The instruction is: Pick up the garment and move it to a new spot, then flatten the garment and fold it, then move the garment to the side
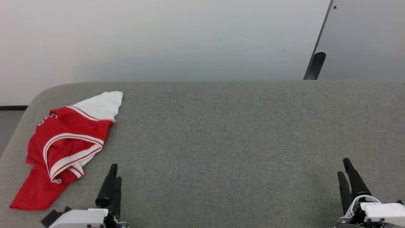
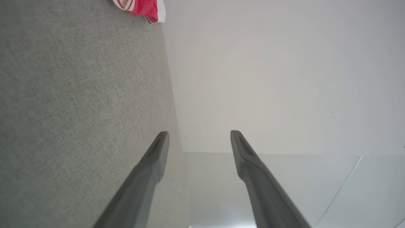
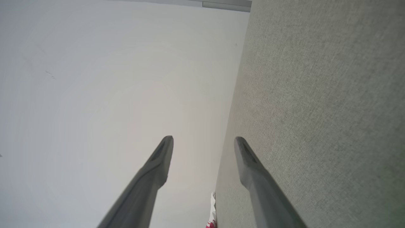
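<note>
Red garment point(image 1: 65, 148) lies crumpled at the left end of the worktop point(image 1: 221, 133), not yet picked up. The left pincer point(image 1: 116, 171) and right pincer point(image 1: 342, 166) both have their fingers apart and empty. Next, the left one likely needs to reach over and grip a fold.

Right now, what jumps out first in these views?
The red-and-white garment lies crumpled at the left end of the grey table and is the one splash of colour. The left gripper sits close to it at the lower left, not touching. The right gripper is far off at the lower right. Both are open and hold nothing.
</note>
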You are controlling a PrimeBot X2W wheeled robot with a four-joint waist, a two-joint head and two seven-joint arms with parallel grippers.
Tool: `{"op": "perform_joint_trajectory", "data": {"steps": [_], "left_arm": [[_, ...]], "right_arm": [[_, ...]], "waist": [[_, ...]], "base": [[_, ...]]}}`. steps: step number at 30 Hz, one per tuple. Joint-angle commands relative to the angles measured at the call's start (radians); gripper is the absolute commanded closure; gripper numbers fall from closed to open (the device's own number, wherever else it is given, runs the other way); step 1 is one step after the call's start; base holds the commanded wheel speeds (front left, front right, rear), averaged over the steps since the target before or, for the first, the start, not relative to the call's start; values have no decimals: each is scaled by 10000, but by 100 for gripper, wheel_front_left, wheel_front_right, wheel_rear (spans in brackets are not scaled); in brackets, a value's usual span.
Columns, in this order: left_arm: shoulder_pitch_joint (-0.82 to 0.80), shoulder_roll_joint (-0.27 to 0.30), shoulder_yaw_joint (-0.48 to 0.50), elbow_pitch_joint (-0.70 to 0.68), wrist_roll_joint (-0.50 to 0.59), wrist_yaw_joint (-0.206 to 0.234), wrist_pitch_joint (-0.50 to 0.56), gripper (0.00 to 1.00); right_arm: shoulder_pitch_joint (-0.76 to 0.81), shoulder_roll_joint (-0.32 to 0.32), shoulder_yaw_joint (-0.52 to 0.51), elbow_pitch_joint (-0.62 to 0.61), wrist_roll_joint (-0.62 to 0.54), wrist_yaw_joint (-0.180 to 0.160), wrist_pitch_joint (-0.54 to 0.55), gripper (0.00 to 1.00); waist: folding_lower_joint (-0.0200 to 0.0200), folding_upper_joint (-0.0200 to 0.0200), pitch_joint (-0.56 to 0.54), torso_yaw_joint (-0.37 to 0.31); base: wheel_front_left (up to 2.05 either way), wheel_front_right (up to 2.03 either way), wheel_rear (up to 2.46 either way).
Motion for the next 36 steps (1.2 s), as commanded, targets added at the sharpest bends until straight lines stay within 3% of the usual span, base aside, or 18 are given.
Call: {"op": "perform_joint_trajectory", "data": {"steps": [1, 14, 27, 36], "left_arm": [[-88, 176, -64, -201, 357, -8, -136, 0], [81, 231, -79, -393, 3104, 119, -675, 0], [332, 175, -224, -627, 6198, 233, -1172, 0], [470, 177, -251, -799, 7728, 329, -1480, 0]], "right_arm": [[-54, -146, 49, -194, -288, 3, -147, 0], [-46, -482, 423, 75, -1957, 4, -669, 0], [-125, -887, 705, 223, -5127, 5, -1169, 0], [-129, -908, 730, 35, -6945, 5, -1443, 0]], "waist": [[0, 0, 1, -1], [0, 0, 3, 11], [0, 0, 38, 8], [0, 0, 49, -15]], "base": [[0, 0, 0], [0, 0, 0], [0, 0, 0], [0, 0, 0]]}}
